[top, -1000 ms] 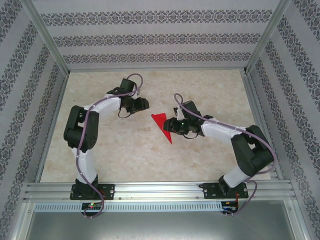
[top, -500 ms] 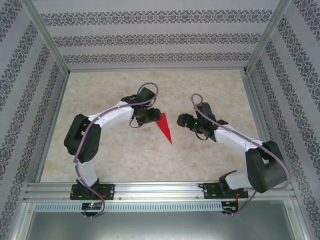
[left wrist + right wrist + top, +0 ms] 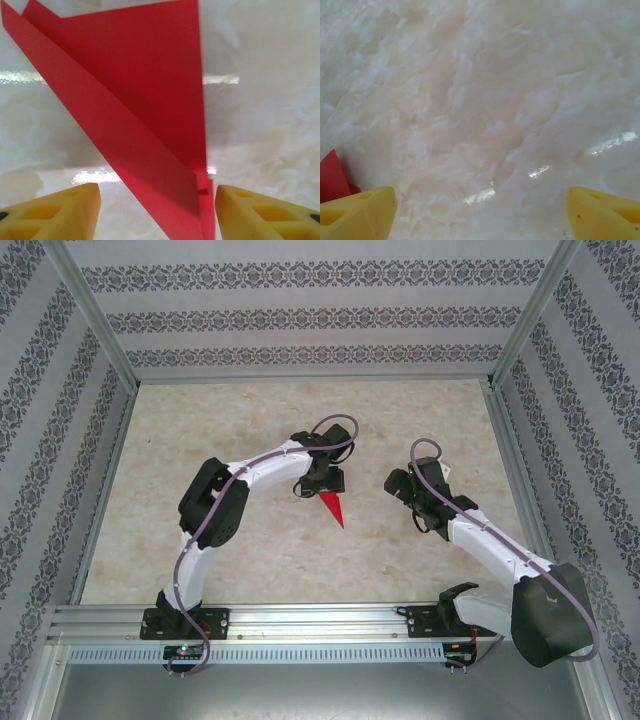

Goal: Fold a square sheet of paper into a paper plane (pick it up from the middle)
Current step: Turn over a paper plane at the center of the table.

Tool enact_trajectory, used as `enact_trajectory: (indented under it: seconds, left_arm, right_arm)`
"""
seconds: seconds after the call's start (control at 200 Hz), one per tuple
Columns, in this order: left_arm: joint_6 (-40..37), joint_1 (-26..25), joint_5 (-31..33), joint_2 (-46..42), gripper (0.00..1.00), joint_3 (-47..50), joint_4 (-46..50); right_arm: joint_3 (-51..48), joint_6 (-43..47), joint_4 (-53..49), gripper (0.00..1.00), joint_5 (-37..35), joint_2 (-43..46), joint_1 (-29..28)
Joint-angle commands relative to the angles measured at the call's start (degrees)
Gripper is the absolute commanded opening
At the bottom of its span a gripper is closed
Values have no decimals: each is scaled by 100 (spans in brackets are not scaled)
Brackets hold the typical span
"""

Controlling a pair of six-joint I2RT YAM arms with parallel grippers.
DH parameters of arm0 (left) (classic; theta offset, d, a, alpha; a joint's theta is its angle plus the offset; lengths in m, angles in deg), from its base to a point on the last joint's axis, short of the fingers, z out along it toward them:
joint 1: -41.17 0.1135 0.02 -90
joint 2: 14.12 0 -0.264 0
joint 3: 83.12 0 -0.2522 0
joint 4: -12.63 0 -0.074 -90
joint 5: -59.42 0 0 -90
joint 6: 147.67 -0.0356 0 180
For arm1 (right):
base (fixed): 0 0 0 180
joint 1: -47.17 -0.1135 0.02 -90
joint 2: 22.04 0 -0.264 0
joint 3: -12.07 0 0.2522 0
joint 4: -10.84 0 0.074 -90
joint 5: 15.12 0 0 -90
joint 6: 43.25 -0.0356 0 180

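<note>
Now on the table: the paper plane [image 3: 335, 509] lies flat near the middle of the pale marbled table [image 3: 200, 440], a red dart whose tip points to the near edge.
Folds: in the left wrist view the plane [image 3: 150, 100] shows one long diagonal flap over a broader layer.
Left gripper: the left gripper [image 3: 325, 480] sits over the plane's wide end, jaws spread, the paper running between its yellow fingers [image 3: 70, 207]; contact cannot be told.
Right gripper: the right gripper [image 3: 398, 483] is just to the plane's right over bare table, jaws wide apart and holding nothing [image 3: 480, 210].
Right wrist view: a red corner [image 3: 332, 175] shows beside one finger.
</note>
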Motion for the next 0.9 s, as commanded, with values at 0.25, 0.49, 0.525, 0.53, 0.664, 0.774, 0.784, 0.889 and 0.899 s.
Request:
enact_trajectory:
  seconds: [0.25, 0.49, 0.525, 0.53, 0.664, 0.774, 0.784, 0.889, 0.899]
  left_arm:
    - [17, -66, 515, -198, 47, -107, 596]
    - [91, 22, 470, -380, 13, 203, 260]
    - [73, 37, 448, -436, 8, 231, 203]
    - [73, 43, 447, -446, 8, 238, 189]
    - [-220, 66, 340, -895, 0, 425, -190]
    - [-587, 83, 52, -1438, 0, 780, -740]
    - [-614, 84, 27, -1493, 0, 817, -783]
    - [-899, 144, -414, -1936, 0, 1343, -1486]
    - [-913, 163, -456, -1964, 0, 1402, -1541]
  right_arm:
    - [-14, -126, -37, 88, -30, -48, 52]
    - [42, -102, -43, 88, 129, -85, 54]
    - [56, -72, -45, 87, 185, -77, 56]
    - [59, -59, -41, 88, 191, -76, 57]
    - [139, 208, 71, 89, 647, -18, 53]
    - [355, 269, -106, 88, 1024, -87, 64]
    - [370, 265, -109, 88, 1048, -98, 65]
    - [378, 163, 203, 84, 1572, -159, 61]
    - [371, 151, 243, 84, 1633, -156, 53]
